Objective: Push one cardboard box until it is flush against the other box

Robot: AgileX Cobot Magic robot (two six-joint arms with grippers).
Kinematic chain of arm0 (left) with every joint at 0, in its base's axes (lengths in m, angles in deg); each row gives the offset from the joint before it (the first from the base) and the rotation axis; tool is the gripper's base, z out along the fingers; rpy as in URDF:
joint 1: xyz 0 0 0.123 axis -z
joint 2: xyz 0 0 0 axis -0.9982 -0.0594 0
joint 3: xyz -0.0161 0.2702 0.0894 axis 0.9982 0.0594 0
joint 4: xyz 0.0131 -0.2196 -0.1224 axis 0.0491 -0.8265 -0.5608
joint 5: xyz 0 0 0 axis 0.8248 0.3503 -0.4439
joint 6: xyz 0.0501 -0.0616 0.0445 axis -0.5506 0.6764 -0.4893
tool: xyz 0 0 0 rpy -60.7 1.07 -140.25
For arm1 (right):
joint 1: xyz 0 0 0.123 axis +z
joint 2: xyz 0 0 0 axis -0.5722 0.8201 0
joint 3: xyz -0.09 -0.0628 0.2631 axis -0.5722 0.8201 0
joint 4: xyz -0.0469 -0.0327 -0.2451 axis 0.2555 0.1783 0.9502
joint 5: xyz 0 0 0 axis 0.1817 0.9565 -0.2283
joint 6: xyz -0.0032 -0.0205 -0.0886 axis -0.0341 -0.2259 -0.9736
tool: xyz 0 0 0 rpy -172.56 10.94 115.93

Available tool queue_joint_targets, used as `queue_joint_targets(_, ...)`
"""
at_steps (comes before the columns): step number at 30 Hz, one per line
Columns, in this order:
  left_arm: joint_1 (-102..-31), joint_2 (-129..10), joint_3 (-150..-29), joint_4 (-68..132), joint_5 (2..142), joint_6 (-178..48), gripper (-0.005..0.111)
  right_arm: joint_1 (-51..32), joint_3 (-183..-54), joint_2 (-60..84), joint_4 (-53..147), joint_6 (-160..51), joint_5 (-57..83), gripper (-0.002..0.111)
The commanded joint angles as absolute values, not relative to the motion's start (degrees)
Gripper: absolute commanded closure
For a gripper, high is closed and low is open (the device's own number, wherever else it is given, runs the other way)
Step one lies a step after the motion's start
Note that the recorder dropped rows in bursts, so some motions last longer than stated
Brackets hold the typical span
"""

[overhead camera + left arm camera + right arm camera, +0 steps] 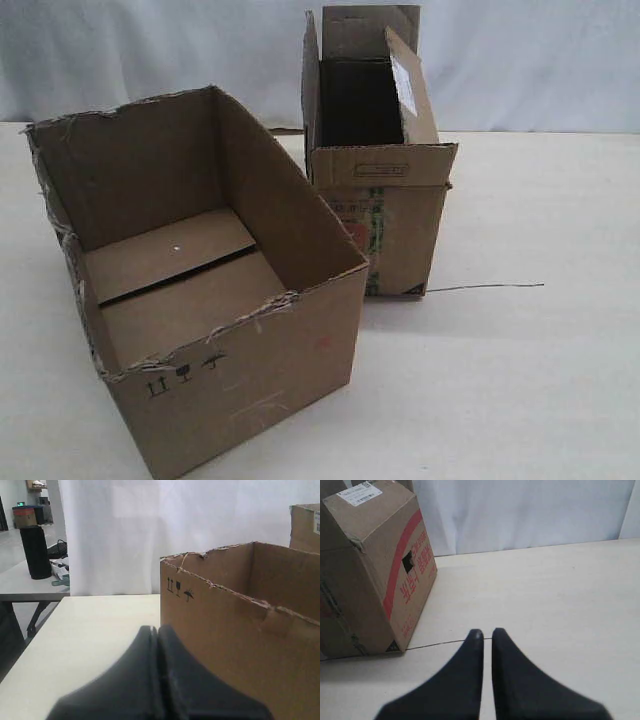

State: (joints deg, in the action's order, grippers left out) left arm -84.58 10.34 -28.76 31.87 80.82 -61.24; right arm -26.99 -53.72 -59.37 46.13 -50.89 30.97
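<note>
The cardboard box [250,385], wide with a ragged torn rim and black symbols on its near face, stands open at the left, angled towards the other box [395,235]. That one is narrower, with upright flaps, green tape and a white sticker, and stands behind and to the right. Whether they touch I cannot tell. Neither gripper shows in the exterior view. My left gripper [157,628] is shut and empty, close to a corner of the cardboard box [225,645]. My right gripper [487,632] is shut and empty above the table, apart from the other box [370,580] and its red print.
A thin dark wire [490,287] lies on the pale table [520,380], running from the other box's base. A white curtain [520,60] closes the back. Beyond the table's edge the left wrist view shows a second table with a black cylinder [35,552].
</note>
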Motion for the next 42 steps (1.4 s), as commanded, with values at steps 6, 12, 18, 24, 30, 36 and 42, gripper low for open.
queue_joint_targets(6,-84.6,10.5,-28.6,32.0,75.4,-61.0,0.107,-26.9,-53.6,-59.6,46.1,-51.2,31.0,0.103)
queue_joint_targets(12,-84.6,10.5,-28.6,27.7,48.2,-59.4,0.107,-26.9,-53.6,-59.6,46.1,-51.2,31.0,0.103)
queue_joint_targets(18,-84.6,3.6,-44.5,16.9,78.0,-59.7,0.107,-26.9,-53.6,-59.6,46.1,-51.2,31.0,0.103)
queue_joint_targets(24,-84.6,-21.8,-69.9,13.4,117.8,-71.9,0.107,-26.9,-53.6,-59.6,46.1,-51.2,31.0,0.103)
queue_joint_targets(30,-84.4,-39.3,-83.4,-21.3,141.8,-98.8,0.107,-26.9,-53.6,-59.6,46.1,-51.2,31.0,0.103)
queue_joint_targets(36,-71.7,-41.2,-79.7,-16.1,141.8,-94.0,0.107,-26.9,-53.6,-59.6,46.1,-51.2,31.0,0.103)
queue_joint_targets(42,-48.4,-43.3,-77.2,-0.4,130.3,-77.1,0.107,-26.9,-53.6,-59.6,46.1,-51.2,31.0,0.103)
